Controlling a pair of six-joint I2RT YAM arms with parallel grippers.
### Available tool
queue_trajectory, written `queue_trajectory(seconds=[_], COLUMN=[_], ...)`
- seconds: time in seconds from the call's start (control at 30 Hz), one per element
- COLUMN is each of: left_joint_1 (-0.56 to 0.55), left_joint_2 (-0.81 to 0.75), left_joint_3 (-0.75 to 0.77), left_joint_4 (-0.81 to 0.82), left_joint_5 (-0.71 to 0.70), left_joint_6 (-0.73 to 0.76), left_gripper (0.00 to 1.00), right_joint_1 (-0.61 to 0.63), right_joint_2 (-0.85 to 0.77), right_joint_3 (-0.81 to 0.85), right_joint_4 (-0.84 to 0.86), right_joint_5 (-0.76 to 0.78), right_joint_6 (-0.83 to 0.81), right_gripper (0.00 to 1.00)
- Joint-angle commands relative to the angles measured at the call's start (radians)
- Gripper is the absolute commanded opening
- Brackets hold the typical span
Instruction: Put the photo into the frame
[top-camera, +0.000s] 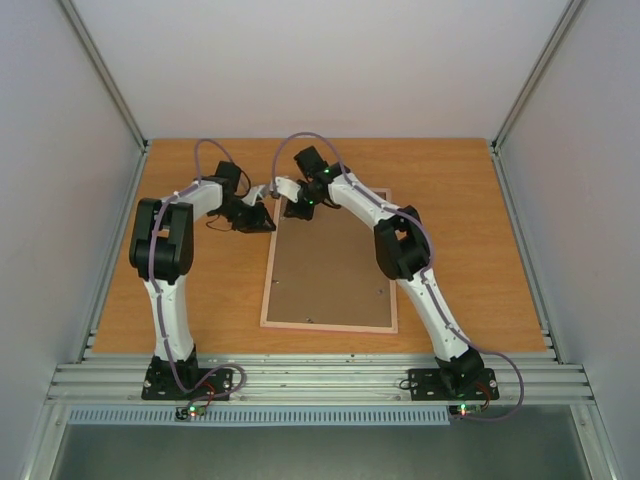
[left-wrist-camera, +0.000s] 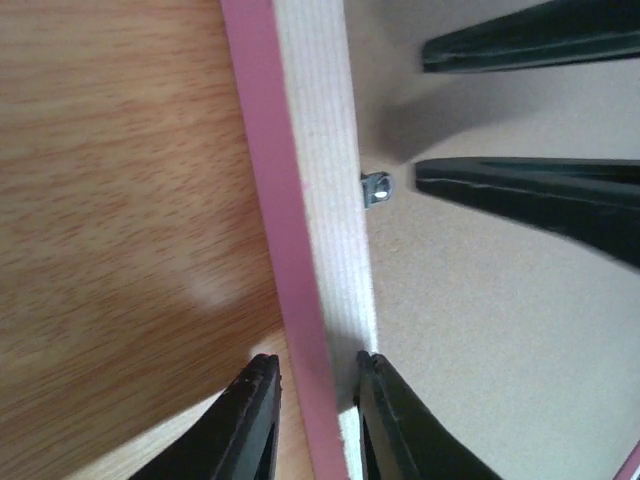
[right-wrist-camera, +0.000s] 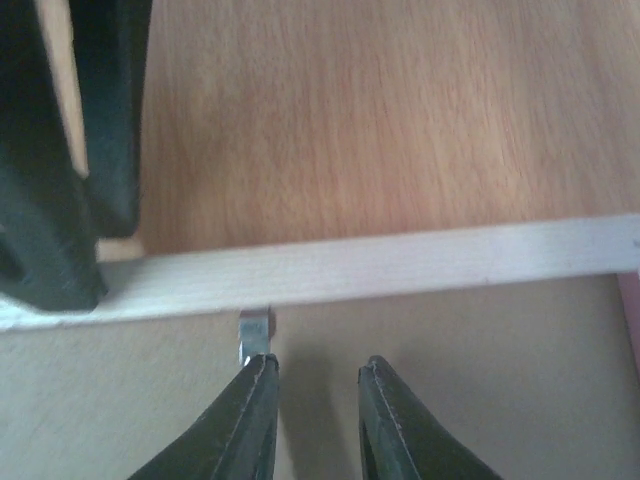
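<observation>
As the frame is laid back-up, its far-left rim is straddled by the slightly parted left gripper; the right gripper is held, slightly parted and empty, over its backing board.

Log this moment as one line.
frame face down, backing board in | left claw open astride rim | right claw open by metal tab

Desk smooth light wood-grain, frame pale bare wood, smooth pink rim, backing board matt brown fibreboard, tab shiny metal, left gripper black plastic
</observation>
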Motion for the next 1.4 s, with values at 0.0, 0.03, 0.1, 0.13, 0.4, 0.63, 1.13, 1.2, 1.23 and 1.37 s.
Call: queue_trajectory(seconds=[0.0, 0.03, 0.1, 0.13, 0.4, 0.63, 1.13, 1.2, 1.23, 1.37], left_joint_1=[0.014, 0.014, 0.013, 0.013, -0.077, -0.195, -0.499, -0.54, -0.559, -0.622], left_joint_2=[-0.06, -0.078, -0.125, -0.149, -0.299, -0.409, -0.615, -0.585, -0.57, -0.523], left_joint_3=[-0.01, -0.009, -0.019, -0.028, -0.132, -0.249, -0.547, -0.546, -0.546, -0.546], left_joint_4=[0.011, 0.011, 0.019, 0.025, 0.026, -0.109, -0.051, -0.023, -0.007, 0.029], left_joint_5=[-0.033, -0.038, -0.046, -0.047, -0.043, 0.012, -0.049, -0.069, -0.079, -0.111], left_joint_6=[0.056, 0.098, 0.165, 0.193, 0.472, 0.668, 1.222, 1.223, 1.226, 1.235], left_gripper=[0.3, 0.34, 0.42, 0.45, 0.53, 0.51, 0.66, 0.66, 0.66, 0.65], right_joint_1=[-0.049, -0.064, -0.094, -0.11, -0.236, -0.25, -0.233, -0.233, -0.234, -0.233], right_joint_2=[-0.128, -0.147, -0.183, -0.204, -0.504, -0.816, -0.768, -0.754, -0.745, -0.72], right_joint_3=[-0.009, -0.011, -0.016, -0.032, -0.425, -0.85, -1.023, -1.03, -1.033, -1.035], right_joint_4=[-0.107, -0.133, -0.194, -0.22, -0.305, -0.259, -0.292, -0.3, -0.301, -0.313], right_joint_5=[-0.043, -0.054, -0.083, -0.09, -0.095, -0.093, -0.139, -0.123, -0.111, -0.083], right_joint_6=[0.113, 0.139, 0.193, 0.222, 0.38, 0.367, 0.403, 0.407, 0.409, 0.416], right_gripper=[0.26, 0.26, 0.26, 0.26, 0.28, 0.34, 0.26, 0.26, 0.25, 0.24])
